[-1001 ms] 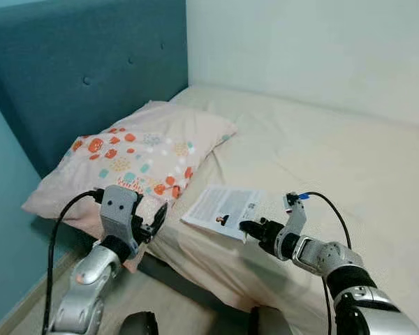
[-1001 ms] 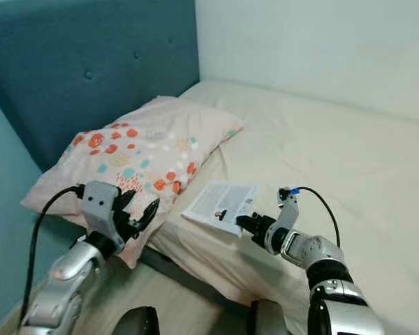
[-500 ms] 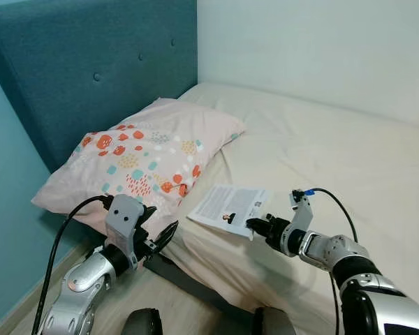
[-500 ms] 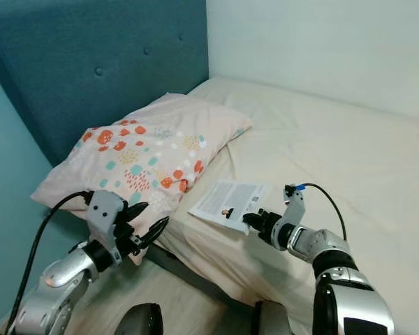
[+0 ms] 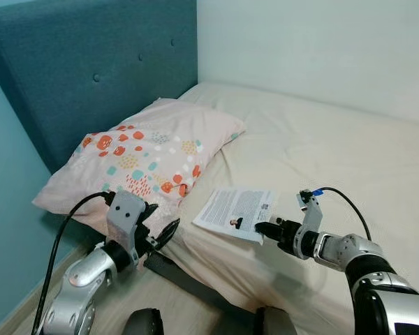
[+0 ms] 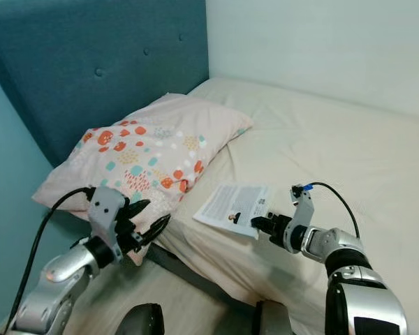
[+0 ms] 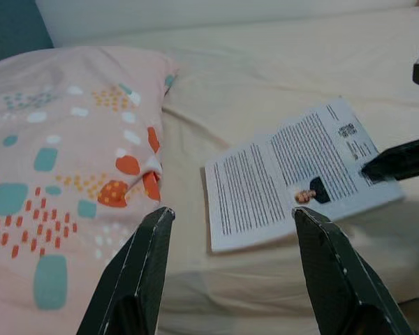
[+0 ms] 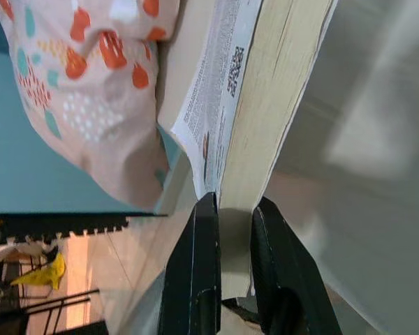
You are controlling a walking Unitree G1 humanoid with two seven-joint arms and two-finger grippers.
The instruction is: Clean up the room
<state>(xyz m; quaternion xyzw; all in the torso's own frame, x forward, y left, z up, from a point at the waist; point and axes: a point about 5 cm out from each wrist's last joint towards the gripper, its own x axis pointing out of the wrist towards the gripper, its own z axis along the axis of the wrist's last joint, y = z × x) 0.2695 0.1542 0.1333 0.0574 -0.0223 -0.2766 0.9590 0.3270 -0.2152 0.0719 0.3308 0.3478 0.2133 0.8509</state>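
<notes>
A paperback book with a small photo lies on the cream bed near its front edge, just right of a pink pillow with orange and teal spots. My right gripper is low over the mattress edge, shut on the book's near corner; in the right wrist view the book runs down between the two black fingers. My left gripper hangs open by the bed's side below the pillow, and in its wrist view the book lies beyond its spread fingers.
A teal padded headboard stands behind the pillow, and a pale wall runs along the bed's far side. A dark bed-frame rail runs under the mattress edge above the wooden floor.
The right gripper has shifted a little to the right, and the book has slid the same way with it. The view swung at first, then steadied. The left gripper has barely moved.
</notes>
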